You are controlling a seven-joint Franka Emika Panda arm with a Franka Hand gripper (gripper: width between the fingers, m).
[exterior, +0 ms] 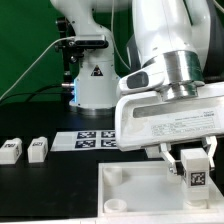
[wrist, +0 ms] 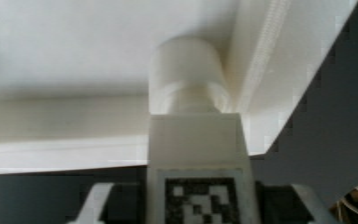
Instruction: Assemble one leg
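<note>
My gripper [exterior: 195,165] is shut on a leg [exterior: 196,170], a small white post with a black-and-white tag, held upright over the right part of the large flat white panel [exterior: 130,195]. In the wrist view the held leg [wrist: 197,150] fills the middle, its round end pointing at the panel's raised corner rim [wrist: 247,70]; my gripper [wrist: 199,200] clamps it from both sides. Two more legs [exterior: 10,151] [exterior: 37,149] lie on the black table at the exterior view's left.
The marker board [exterior: 88,138] lies flat behind the panel. The arm's white base [exterior: 92,85] stands at the back. A green backdrop covers the exterior view's left. The panel has a socket hole [exterior: 116,205] near its front left corner.
</note>
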